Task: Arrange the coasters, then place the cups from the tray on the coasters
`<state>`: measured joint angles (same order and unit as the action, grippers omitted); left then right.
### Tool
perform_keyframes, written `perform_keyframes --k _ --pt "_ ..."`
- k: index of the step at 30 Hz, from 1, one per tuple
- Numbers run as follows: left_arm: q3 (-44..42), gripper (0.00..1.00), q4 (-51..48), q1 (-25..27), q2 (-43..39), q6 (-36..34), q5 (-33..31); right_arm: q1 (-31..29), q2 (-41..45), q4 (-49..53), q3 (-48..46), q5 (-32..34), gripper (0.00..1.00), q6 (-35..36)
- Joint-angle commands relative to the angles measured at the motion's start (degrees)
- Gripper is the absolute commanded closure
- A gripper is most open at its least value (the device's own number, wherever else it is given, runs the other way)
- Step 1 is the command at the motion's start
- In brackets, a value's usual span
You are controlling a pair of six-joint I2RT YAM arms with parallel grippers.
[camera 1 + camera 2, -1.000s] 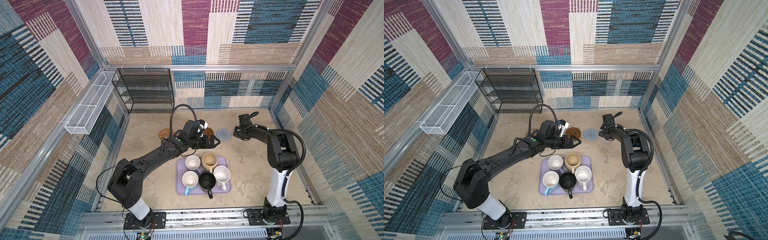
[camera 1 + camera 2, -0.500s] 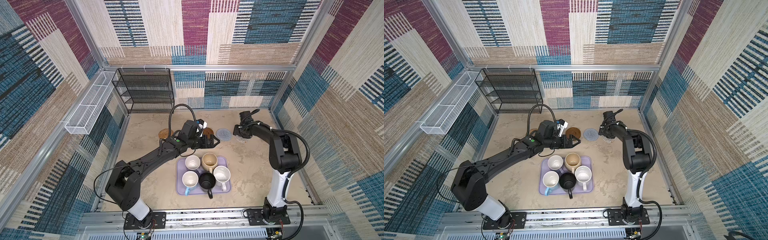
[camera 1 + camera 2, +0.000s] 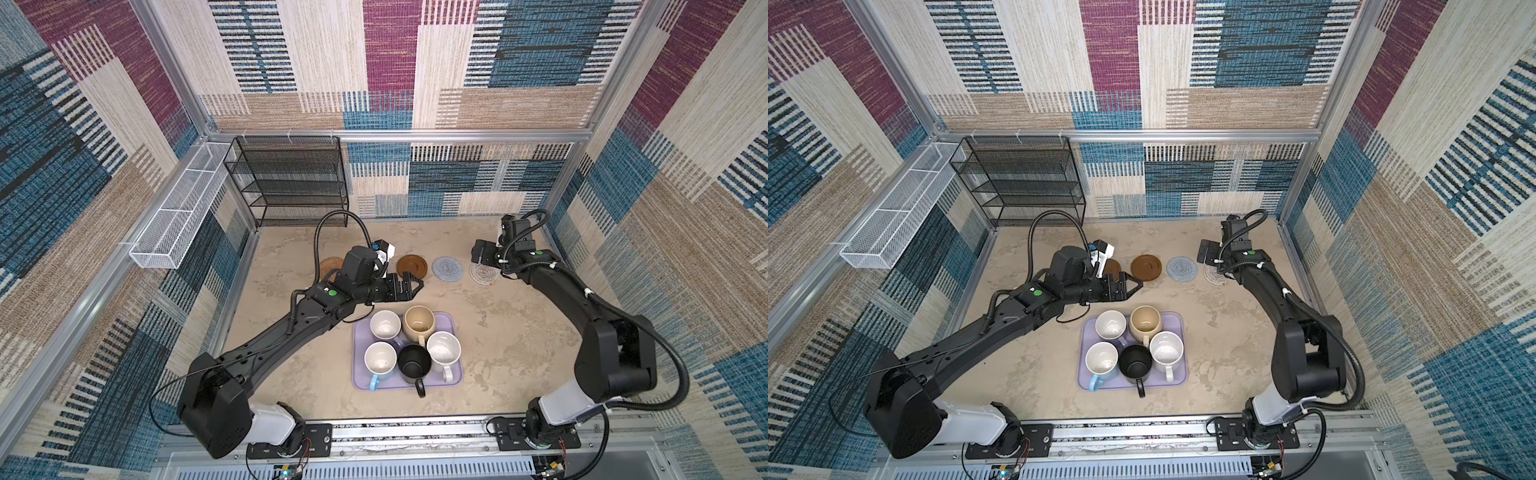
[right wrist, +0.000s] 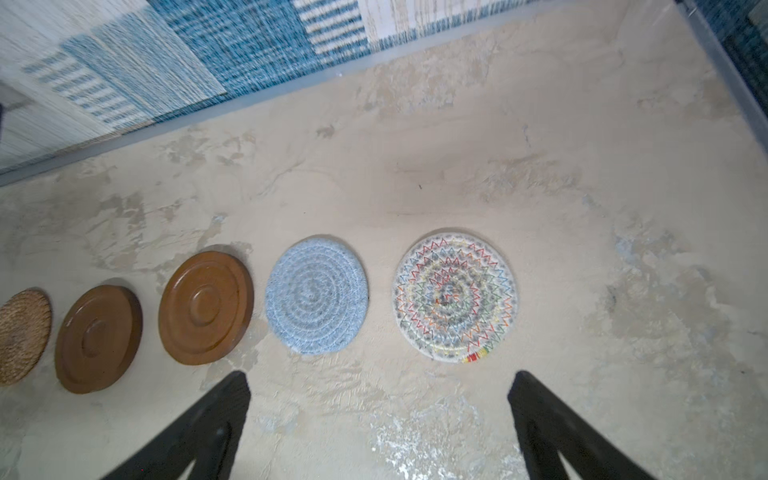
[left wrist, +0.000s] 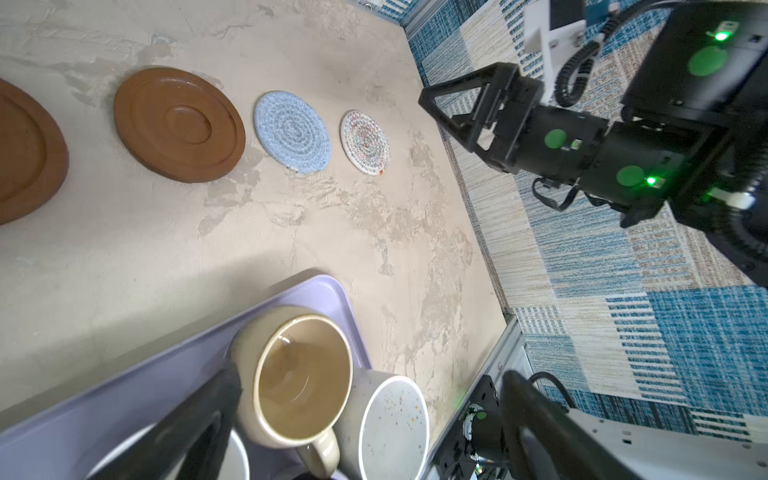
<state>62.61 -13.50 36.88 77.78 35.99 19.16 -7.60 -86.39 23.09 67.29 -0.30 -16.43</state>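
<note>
Five coasters lie in a row at the back: tan rattan (image 4: pixel 23 334), two brown wood (image 4: pixel 97 338) (image 4: pixel 205 307), grey-blue (image 4: pixel 316 295), whitish (image 4: pixel 456 297). My right gripper (image 4: pixel 380 376) hangs open well above the table beside the whitish coaster (image 3: pixel 483 273), holding nothing. The lavender tray (image 3: pixel 360 380) holds the cups: lavender (image 3: pixel 385 325), beige (image 3: pixel 419 324), light blue (image 3: pixel 380 360), black (image 3: pixel 413 363), speckled white (image 3: pixel 444 351). My left gripper (image 3: pixel 415 286) is open and empty, between the coaster row and the tray's back edge, near the beige cup (image 5: pixel 299 374).
A black wire shelf rack (image 3: pixel 291 183) stands at the back left corner. A white wire basket (image 3: pixel 174 224) hangs on the left wall. Patterned walls close in the table on three sides.
My right gripper opened, let go of the whitish coaster at the right end of the row and drew back from it. The left arm shifted slightly.
</note>
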Motion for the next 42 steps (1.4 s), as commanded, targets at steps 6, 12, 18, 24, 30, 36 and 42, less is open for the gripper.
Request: perform_keyframes --k 6,12,18,24,30,36,42 --pt "-3.3 0.04 -10.6 0.0 -6.9 1.1 -2.4 -0.1 12.6 -14.4 -12.6 -34.8 0.00 -0.7" --pt "-1.3 0.14 -21.7 0.8 -9.9 2.3 -7.2 -10.9 13.6 -8.1 -11.7 -30.0 0.00 5.4" --pt "0.9 0.23 -31.0 2.7 -7.7 1.7 -9.8 -16.6 15.0 -11.5 -14.4 -27.1 0.00 5.4" --pt "1.2 0.35 -33.6 6.9 -6.0 7.0 -14.2 -16.9 16.6 -12.2 -16.8 -20.1 0.00 5.2" --pt "6.0 0.45 -39.7 9.4 0.4 8.8 -18.3 -17.0 16.7 -11.7 -17.6 -22.3 0.00 5.6" --pt "9.1 0.49 -43.5 9.7 5.9 9.5 -18.1 -18.1 16.8 -13.1 -18.3 -26.4 0.00 6.0" --pt "10.9 0.34 -46.4 9.9 9.8 8.8 -19.6 -18.4 15.9 -12.8 -18.3 -25.0 0.00 6.3"
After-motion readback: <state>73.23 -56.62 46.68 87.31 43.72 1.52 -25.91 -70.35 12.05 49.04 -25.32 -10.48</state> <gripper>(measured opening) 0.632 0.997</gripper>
